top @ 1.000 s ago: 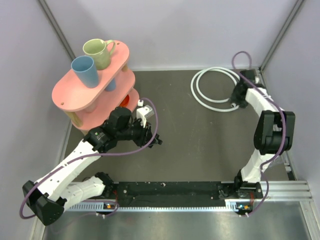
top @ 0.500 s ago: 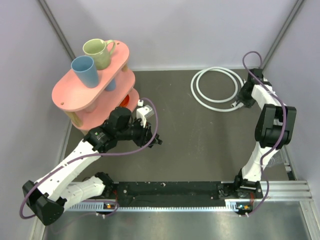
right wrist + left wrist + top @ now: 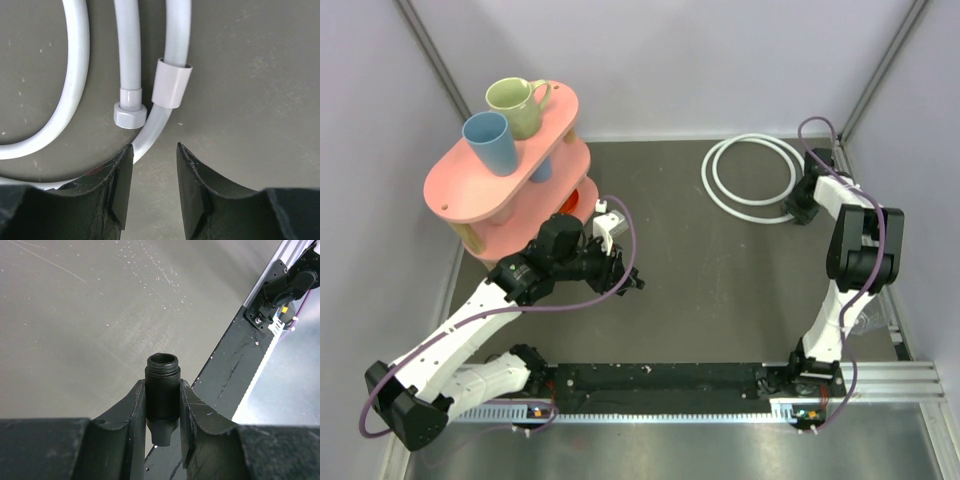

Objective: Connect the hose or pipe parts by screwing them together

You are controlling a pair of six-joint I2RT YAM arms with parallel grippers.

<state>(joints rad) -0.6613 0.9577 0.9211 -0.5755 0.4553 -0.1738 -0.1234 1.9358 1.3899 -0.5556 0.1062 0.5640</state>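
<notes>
The hose is lying coiled far right, its fitting just beyond the right gripper, jaws parted and empty. The left gripper is clamping the connector; gripping squarely behind the fitting is looking wisest.

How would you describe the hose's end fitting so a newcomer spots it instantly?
At the far right corner of the table lies the coiled white hose. Its end fitting sits at the coil's near right edge, just ahead of the right hand. It is the short faceted nut capping a hose end, unlike the smooth sleeve beside it.
</notes>
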